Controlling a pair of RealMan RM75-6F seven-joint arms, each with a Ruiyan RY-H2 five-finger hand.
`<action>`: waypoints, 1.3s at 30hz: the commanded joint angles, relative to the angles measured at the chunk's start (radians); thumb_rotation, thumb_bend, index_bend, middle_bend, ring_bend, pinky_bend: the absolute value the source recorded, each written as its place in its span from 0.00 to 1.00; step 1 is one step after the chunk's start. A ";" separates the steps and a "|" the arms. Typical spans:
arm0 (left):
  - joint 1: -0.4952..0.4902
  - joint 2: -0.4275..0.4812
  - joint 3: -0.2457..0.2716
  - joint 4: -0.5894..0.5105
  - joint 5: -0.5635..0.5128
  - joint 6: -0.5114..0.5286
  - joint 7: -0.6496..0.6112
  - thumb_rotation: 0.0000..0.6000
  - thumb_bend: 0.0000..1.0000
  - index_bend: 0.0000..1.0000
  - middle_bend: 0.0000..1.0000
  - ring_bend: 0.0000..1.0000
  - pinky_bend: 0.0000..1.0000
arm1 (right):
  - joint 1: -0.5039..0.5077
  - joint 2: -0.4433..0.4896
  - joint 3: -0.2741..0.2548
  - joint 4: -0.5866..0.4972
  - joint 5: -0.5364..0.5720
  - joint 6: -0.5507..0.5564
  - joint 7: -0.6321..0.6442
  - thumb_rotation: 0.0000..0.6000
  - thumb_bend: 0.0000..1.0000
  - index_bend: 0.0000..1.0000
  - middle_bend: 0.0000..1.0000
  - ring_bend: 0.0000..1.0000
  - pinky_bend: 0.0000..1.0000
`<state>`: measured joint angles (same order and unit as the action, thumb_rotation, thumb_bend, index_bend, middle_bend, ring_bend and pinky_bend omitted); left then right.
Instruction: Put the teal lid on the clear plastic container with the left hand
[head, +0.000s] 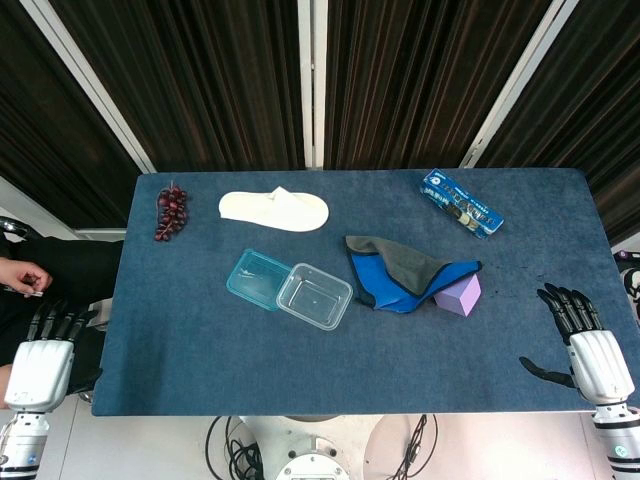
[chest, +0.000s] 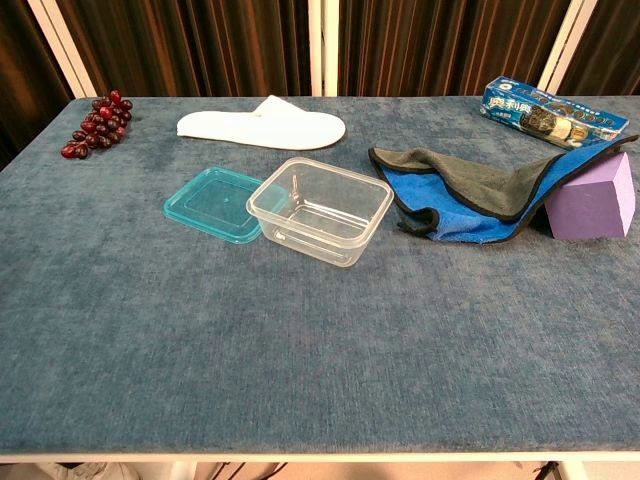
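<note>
Teal lid (chest: 213, 204) lies flat on the blue table (chest: 300, 380), touching the left side of the clear plastic container (chest: 320, 210). Left hand (head: 42, 362) and right hand (head: 590, 350), fingers spread and empty, flank the table's near corners.

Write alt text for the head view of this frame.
A teal lid lies flat beside an open clear plastic container mid-table; both robot hands, left and right, are empty at the near corners. Also present: grapes, a white slipper, a blue-grey cloth, a purple block and a cookie pack.
</note>
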<state>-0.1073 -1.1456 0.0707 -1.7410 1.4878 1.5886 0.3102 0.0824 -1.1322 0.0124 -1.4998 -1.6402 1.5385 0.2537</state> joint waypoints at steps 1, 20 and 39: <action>0.007 -0.021 -0.022 0.022 0.000 0.017 0.029 1.00 0.04 0.21 0.16 0.03 0.00 | 0.010 -0.001 0.007 -0.016 0.006 -0.013 -0.011 1.00 0.06 0.00 0.05 0.00 0.00; -0.375 0.012 -0.206 -0.058 -0.037 -0.492 0.141 1.00 0.04 0.18 0.16 0.02 0.00 | 0.039 0.055 0.032 -0.080 -0.009 -0.009 -0.075 1.00 0.06 0.00 0.03 0.00 0.00; -0.871 -0.324 -0.218 0.401 -0.465 -1.044 0.353 1.00 0.04 0.06 0.06 0.00 0.00 | -0.006 0.035 0.017 -0.077 0.032 0.015 -0.087 1.00 0.06 0.00 0.02 0.00 0.00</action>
<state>-0.9456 -1.4377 -0.1646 -1.3763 1.0552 0.5716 0.6404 0.0767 -1.0970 0.0294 -1.5774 -1.6087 1.5535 0.1665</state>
